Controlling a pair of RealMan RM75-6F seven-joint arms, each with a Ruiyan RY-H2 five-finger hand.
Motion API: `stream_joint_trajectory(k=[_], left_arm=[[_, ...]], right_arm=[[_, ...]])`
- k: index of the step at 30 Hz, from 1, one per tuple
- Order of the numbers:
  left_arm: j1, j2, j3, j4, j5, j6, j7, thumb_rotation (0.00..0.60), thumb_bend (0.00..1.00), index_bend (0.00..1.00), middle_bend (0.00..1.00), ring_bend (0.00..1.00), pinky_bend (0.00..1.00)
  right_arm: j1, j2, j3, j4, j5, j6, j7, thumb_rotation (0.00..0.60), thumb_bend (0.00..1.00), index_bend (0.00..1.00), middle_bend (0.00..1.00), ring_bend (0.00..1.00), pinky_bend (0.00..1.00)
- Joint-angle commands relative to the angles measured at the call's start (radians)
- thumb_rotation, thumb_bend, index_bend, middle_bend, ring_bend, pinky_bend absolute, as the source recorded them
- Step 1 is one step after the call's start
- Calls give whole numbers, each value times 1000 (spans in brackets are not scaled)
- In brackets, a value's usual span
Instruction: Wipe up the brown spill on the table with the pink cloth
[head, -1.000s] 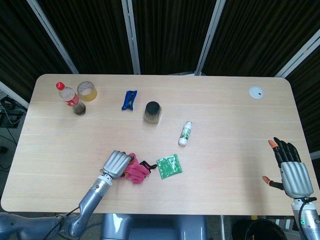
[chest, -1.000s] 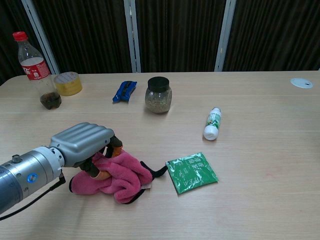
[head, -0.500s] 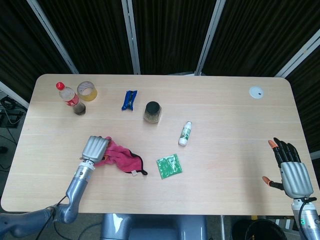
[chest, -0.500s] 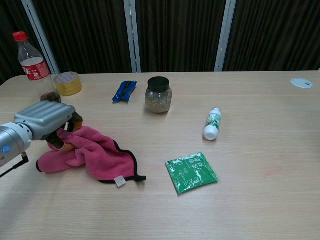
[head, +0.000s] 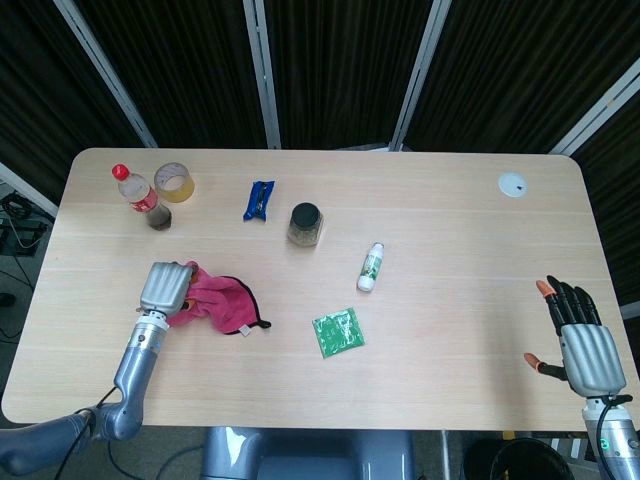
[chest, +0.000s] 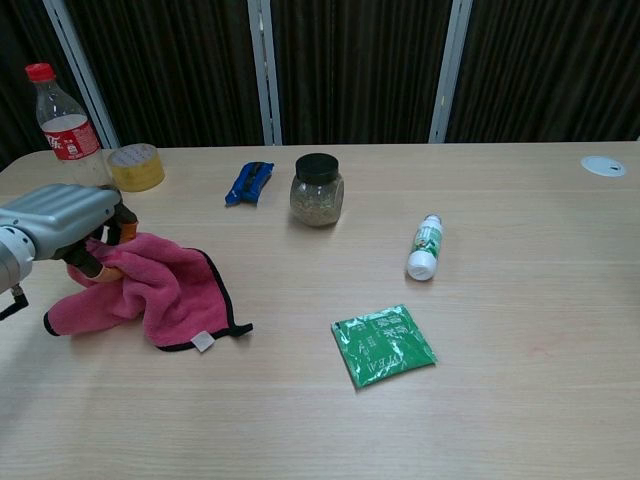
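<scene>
My left hand (head: 165, 289) grips the pink cloth (head: 217, 304) at the table's left side; the cloth trails to the right of the hand and lies on the wood. The chest view shows the same hand (chest: 58, 221) with its fingers curled into the bunched edge of the cloth (chest: 155, 291). My right hand (head: 579, 340) hangs over the table's right front corner, fingers apart and holding nothing; the chest view does not show it. I cannot make out a brown spill in either view.
Behind the left hand stand a cola bottle (head: 135, 191) and a tape roll (head: 174, 182). Mid-table are a blue packet (head: 259, 200), a dark-lidded jar (head: 305, 224), a small white bottle (head: 371, 267) and a green sachet (head: 337, 332). A white disc (head: 512, 184) lies far right.
My left hand has dragged the pink cloth leftward and away from the front edge, away from the green sachet; the cloth has spread out. The right hand has not moved.
</scene>
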Motion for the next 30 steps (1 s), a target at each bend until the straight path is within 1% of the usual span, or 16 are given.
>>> stream_joint_trajectory(k=[1, 6, 16, 21, 25, 30], left_arm=[[-8, -25, 4, -19, 6, 2, 6, 600, 552, 788, 606, 515, 591], [-13, -101, -13, -33, 0, 27, -11, 600, 552, 789, 605, 515, 591], [-46, -218, 4, -40, 62, 48, 7, 600, 552, 790, 607, 515, 590], [-57, -259, 18, -39, 80, 46, 30, 600, 551, 792, 607, 515, 590], [-65, -274, 27, -11, 105, 47, 40, 600, 552, 795, 607, 515, 590], [-63, -265, 14, 36, 105, 46, 36, 600, 551, 796, 608, 515, 590]], right_arm=[[0, 0, 0, 0, 1, -1, 1, 600, 0, 0, 0, 0, 31], [2, 1, 0, 3, 1, -5, 7, 600, 0, 0, 0, 0, 31], [1, 1, 2, 4, 2, -2, 13, 600, 0, 0, 0, 0, 31], [-2, 0, 4, 5, 6, 3, 19, 600, 0, 0, 0, 0, 31], [-3, 4, 3, 3, 8, 0, 22, 600, 0, 0, 0, 0, 31], [-4, 7, 2, 3, 8, -1, 24, 600, 0, 0, 0, 0, 31]])
